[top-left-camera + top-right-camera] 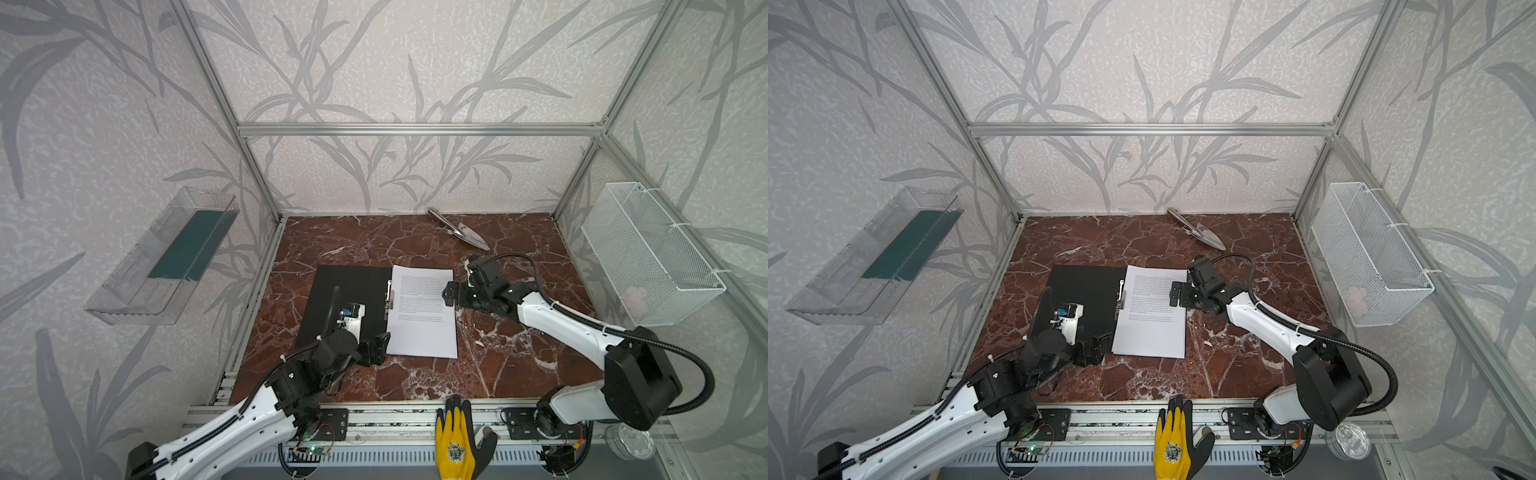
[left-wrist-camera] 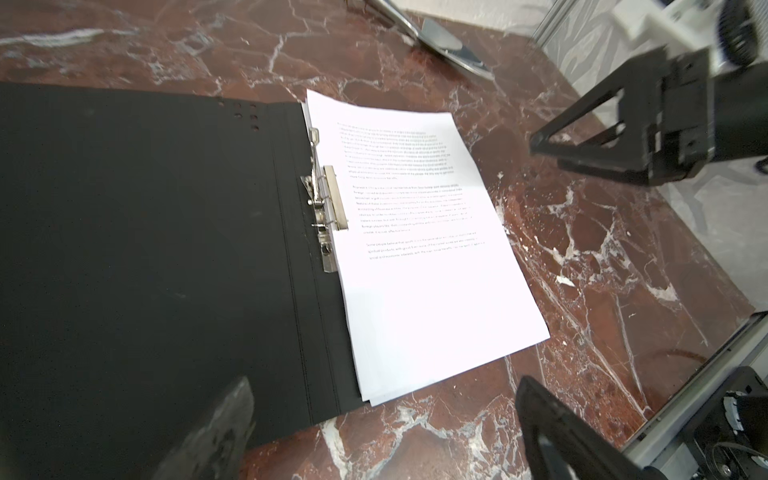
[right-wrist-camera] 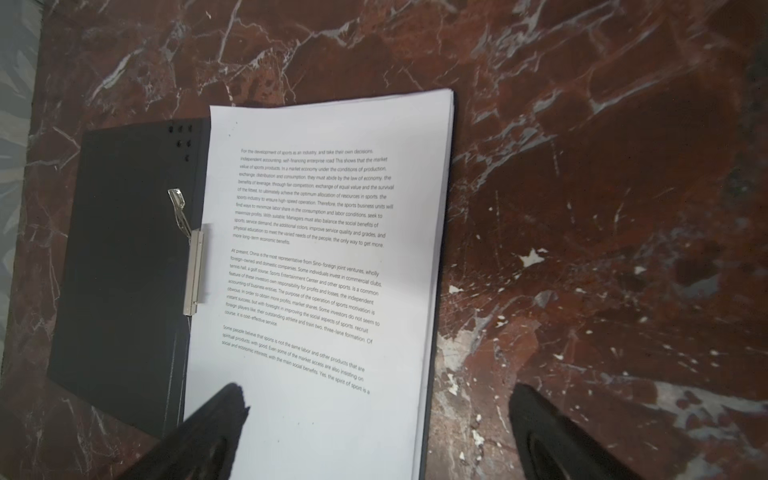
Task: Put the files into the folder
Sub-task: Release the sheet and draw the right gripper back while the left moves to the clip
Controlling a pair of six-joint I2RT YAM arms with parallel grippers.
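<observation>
Table [image 1: 519, 353] centre: folder [image 1: 349, 291] open flat | files [image 1: 424, 320] stacked on its right half | right gripper [image 1: 449, 294] at files' right edge, jaws apart | left gripper [image 1: 376, 348] at folder's near edge, jaws apart

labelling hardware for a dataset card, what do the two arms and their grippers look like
Both arms match: the left arm and right arm have white link shells with black joint housings. A black ribbed cable runs along each. The left gripper and right gripper are black, with open triangular frames.
</observation>
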